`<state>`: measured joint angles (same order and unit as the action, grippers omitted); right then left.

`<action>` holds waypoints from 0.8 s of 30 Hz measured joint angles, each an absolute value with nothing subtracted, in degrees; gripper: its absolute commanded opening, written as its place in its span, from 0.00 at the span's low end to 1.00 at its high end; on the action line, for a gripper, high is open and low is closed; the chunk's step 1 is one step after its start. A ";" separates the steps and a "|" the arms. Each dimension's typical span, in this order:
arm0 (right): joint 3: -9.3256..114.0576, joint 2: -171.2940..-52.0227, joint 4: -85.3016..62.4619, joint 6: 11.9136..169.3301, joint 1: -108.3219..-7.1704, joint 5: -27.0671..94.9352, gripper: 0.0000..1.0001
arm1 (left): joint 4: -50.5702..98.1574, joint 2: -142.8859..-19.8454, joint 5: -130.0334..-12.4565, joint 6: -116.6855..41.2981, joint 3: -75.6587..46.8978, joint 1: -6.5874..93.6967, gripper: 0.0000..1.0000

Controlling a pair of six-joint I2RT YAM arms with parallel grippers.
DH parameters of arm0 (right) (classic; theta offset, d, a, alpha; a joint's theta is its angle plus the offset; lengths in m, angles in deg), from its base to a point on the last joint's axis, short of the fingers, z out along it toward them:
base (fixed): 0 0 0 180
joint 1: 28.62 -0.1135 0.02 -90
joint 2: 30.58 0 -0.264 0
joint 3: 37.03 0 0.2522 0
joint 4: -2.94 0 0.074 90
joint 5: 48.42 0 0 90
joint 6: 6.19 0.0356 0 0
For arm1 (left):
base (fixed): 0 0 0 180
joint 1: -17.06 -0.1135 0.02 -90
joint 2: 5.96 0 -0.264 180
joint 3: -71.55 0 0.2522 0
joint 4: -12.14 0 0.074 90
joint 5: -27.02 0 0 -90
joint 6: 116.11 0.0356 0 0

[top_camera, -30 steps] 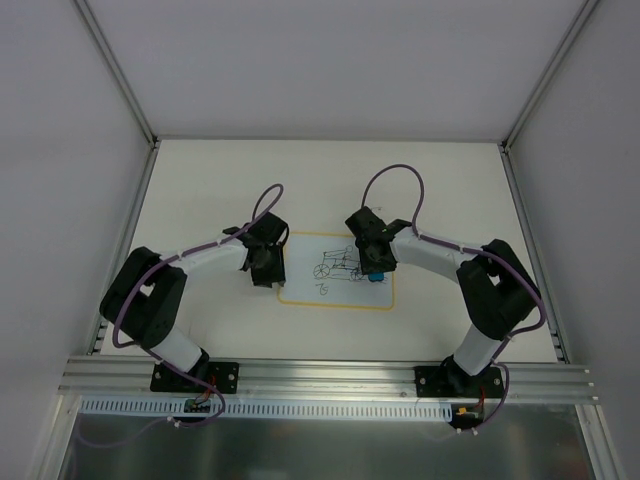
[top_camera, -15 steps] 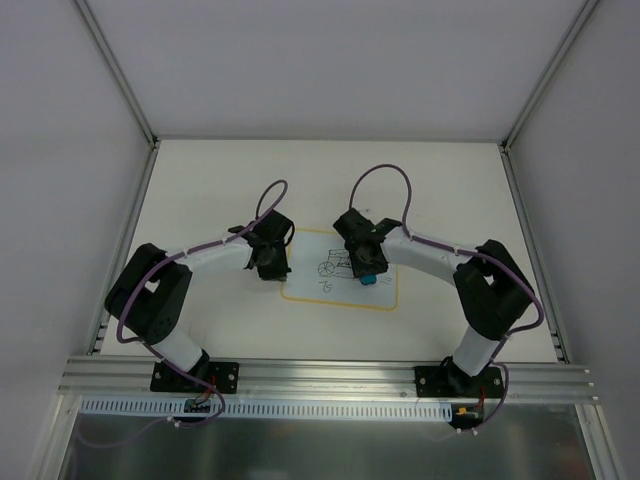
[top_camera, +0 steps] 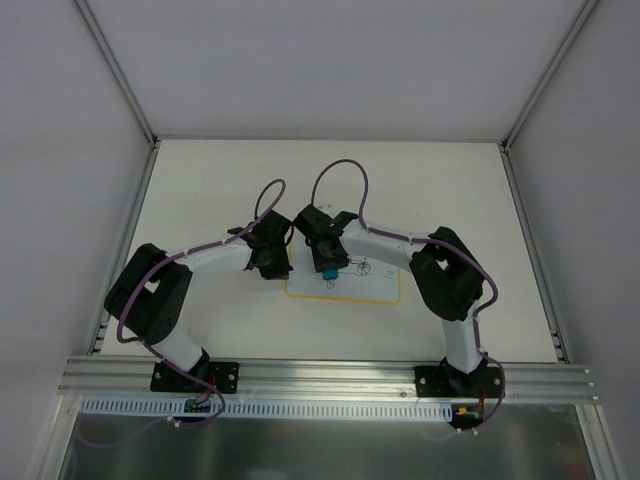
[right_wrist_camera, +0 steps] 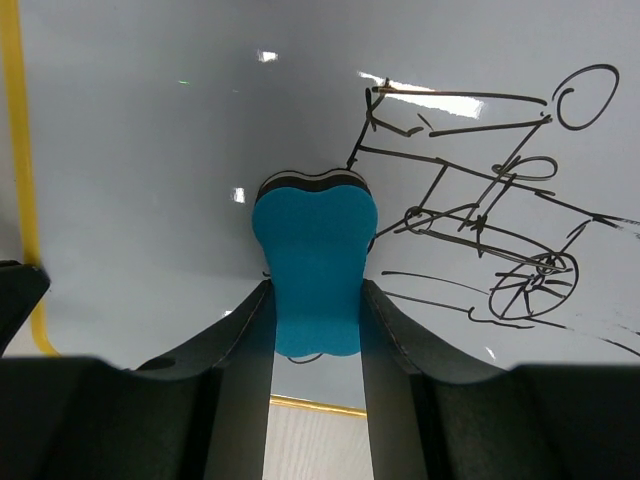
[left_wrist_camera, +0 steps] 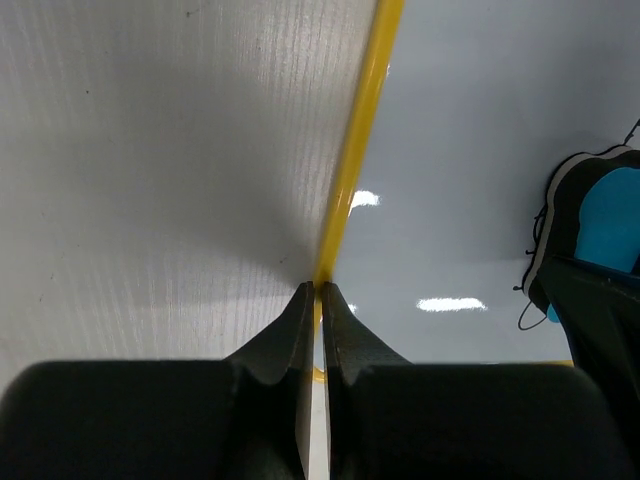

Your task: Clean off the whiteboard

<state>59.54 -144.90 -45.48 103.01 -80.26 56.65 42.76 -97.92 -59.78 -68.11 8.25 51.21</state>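
Left arm: it reaches from its base at the near-left of the table (top_camera: 200, 180) inward toward the centre. The left gripper (left_wrist_camera: 318, 295) is clenched, its two fingers pressed flat against each other with nothing visible between them. Its tips sit at the yellow border (left_wrist_camera: 360, 120) on the left edge of the whiteboard (top_camera: 372, 288). The wrist view shows bare table surface on the left of that border and glossy white board on the right.

Whiteboard: it lies flat on the table, slightly forward of centre. Both grippers are at its left half.

Right gripper (right_wrist_camera: 315, 290): it is clamped on the blue eraser (right_wrist_camera: 313, 250), one finger on each side of the block. The eraser's dark felt edge points away from the wrist camera and meets the board surface. From above, the eraser (top_camera: 330, 275) sits on the left part of the board, near the left gripper but apart from it.

Sketch (right_wrist_camera: 480, 230): a black line drawing with a spoked wheel occupies the board to the right of the eraser. The board area to the left of the eraser, up to the yellow border, is clean white.

Right arm: it stretches leftward across the board from its base at the near-right.
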 measured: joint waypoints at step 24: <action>39.36 -129.97 -44.21 104.23 -58.27 59.92 0.08 | 39.37 -98.10 -59.67 -70.08 9.26 51.99 0.00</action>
